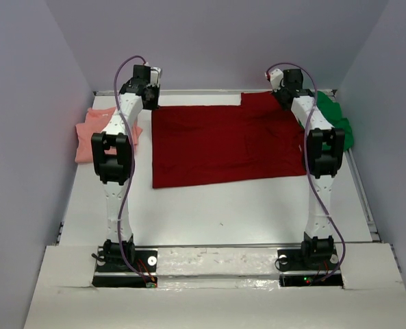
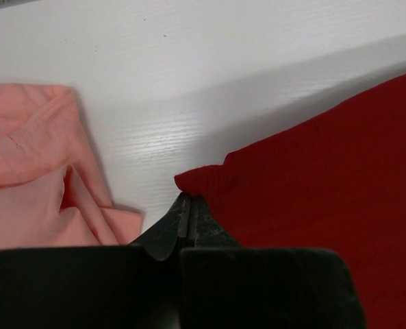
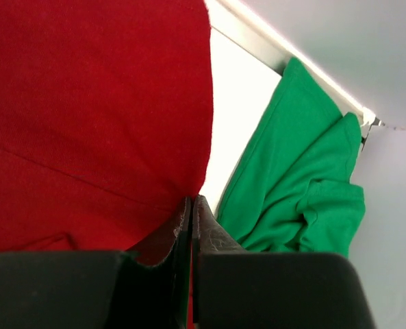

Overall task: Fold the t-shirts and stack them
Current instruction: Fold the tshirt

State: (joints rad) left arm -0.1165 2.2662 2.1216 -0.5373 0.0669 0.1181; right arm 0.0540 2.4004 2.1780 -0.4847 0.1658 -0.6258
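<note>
- red shirt (image 1: 223, 144) spread flat, middle of table (image 1: 257, 205), between pink shirt (image 1: 93, 133) and green shirt (image 1: 336, 123)
- left gripper (image 2: 189, 205), right gripper (image 3: 191, 205): each clenched on one far corner
- step, likely: first fold
- next: lift both corners evenly, draw toward near hem

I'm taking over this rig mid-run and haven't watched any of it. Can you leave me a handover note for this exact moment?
Tools: the left tool is shut, pinching the far left corner of the dark red t-shirt. The right tool is shut and appears to pinch its far right corner.
Things: the red shirt lies spread out mid-table. The salmon pink t-shirt is crumpled at the left edge and the green t-shirt at the right, neither held.
Done: nothing folded or stacked yet.
Left: fold all three shirts, then stack them.
</note>
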